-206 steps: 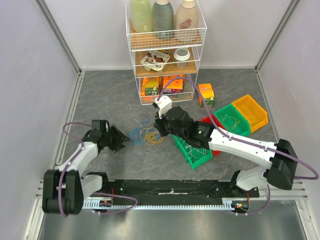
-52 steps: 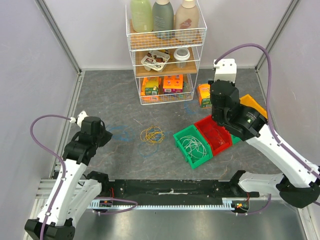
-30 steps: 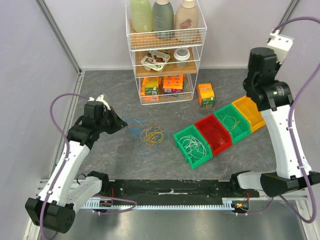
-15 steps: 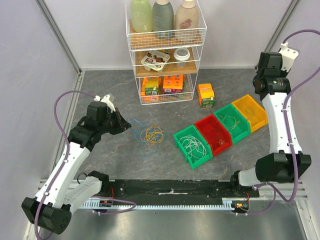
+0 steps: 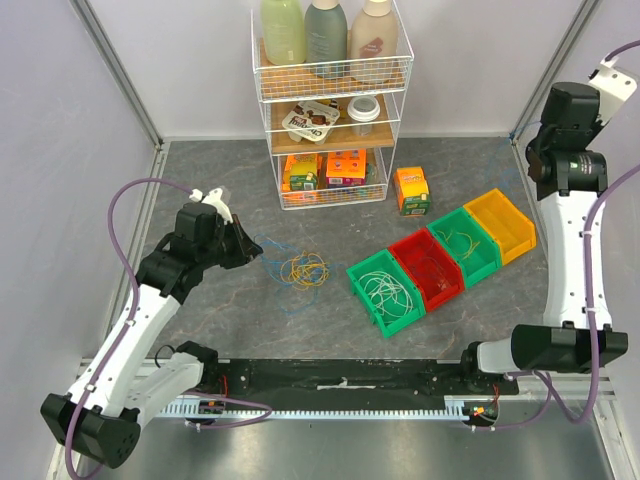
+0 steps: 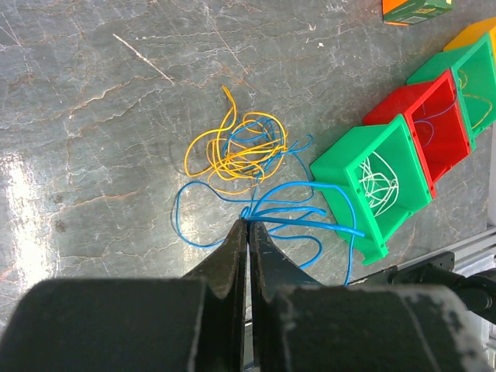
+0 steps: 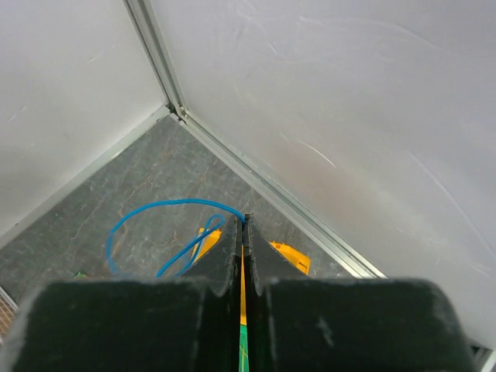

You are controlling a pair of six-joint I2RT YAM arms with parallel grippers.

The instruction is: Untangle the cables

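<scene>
A tangle of yellow cable (image 5: 303, 268) lies on the grey floor (image 5: 220, 190), with thin blue cable (image 6: 288, 206) looped through and beside it. My left gripper (image 6: 248, 222) is shut on a bunch of those blue strands just short of the yellow loops (image 6: 236, 147). My right gripper (image 7: 243, 218) is raised high by the far right corner and shut on another blue cable (image 7: 167, 203), which hangs in a loop over the yellow bin (image 7: 288, 256). White cable (image 5: 385, 292) sits in the nearest green bin (image 5: 368, 272).
Four bins stand in a diagonal row: green, red (image 5: 430, 268), green (image 5: 464, 222), yellow (image 5: 505, 222). A wire shelf rack (image 5: 330, 100) with bottles and boxes stands at the back. An orange box (image 5: 411, 189) sits beside it. Walls close in left and right.
My right arm has swung up and back toward the far right corner, carrying its blue cable. My left gripper has risen and closed.
</scene>
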